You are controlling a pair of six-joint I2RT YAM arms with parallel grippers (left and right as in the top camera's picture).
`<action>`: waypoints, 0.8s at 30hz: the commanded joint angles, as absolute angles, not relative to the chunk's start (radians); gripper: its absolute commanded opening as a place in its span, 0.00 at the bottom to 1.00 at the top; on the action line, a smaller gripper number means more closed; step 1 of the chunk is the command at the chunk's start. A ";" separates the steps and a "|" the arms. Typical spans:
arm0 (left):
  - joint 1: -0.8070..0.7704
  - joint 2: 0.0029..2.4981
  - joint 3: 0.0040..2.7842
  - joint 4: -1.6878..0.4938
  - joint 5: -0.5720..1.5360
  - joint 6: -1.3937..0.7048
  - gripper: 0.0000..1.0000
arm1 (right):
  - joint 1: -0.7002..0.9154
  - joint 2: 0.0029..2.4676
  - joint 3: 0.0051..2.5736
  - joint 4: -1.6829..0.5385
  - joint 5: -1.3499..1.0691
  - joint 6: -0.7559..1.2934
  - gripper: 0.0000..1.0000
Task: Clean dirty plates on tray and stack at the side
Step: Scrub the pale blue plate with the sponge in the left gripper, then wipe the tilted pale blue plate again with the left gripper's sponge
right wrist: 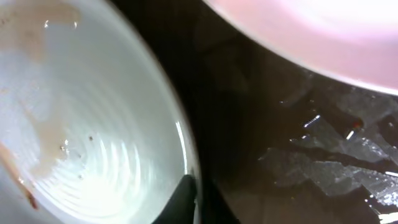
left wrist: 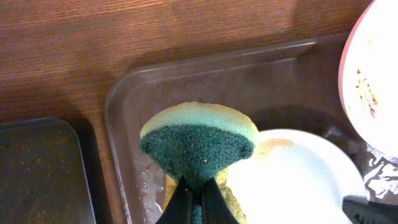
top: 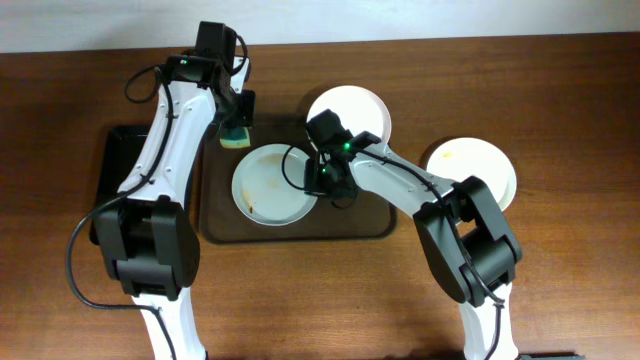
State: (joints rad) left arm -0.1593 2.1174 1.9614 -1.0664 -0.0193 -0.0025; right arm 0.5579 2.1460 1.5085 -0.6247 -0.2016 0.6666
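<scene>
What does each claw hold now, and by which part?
The left claw pinches the sponge by one edge. The right claw seems to grip the pale plate at its rim.

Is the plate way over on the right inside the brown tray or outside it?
Outside. The white plate sits on the bare wooden table, past the right edge of the tray.

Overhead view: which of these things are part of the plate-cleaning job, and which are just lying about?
In the job: brown tray, white plate on it, upper white plate at its top edge, side white plate on the table, sponge.
Lying about: small black tray.
</scene>
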 commanded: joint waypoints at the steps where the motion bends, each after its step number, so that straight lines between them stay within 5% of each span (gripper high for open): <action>1: -0.152 2.117 1.979 -1.076 -0.013 -0.015 0.01 | 0.556 2.139 1.522 -0.671 -0.191 0.646 0.04; 5: -0.152 2.122 1.979 -1.110 0.039 -0.015 0.01 | 0.560 2.036 1.594 -0.820 -0.120 0.567 0.04; 13: -0.152 2.128 1.979 -1.120 0.039 -0.015 0.01 | 0.673 1.847 1.676 -1.090 0.438 0.534 0.04; 20: -0.152 2.128 1.979 -1.119 0.038 -0.016 0.01 | 0.853 1.842 1.676 -1.203 0.995 0.769 0.04; 24: -0.152 2.128 1.979 -1.128 0.041 -0.016 0.01 | 0.876 1.848 1.674 -1.190 1.003 0.897 0.04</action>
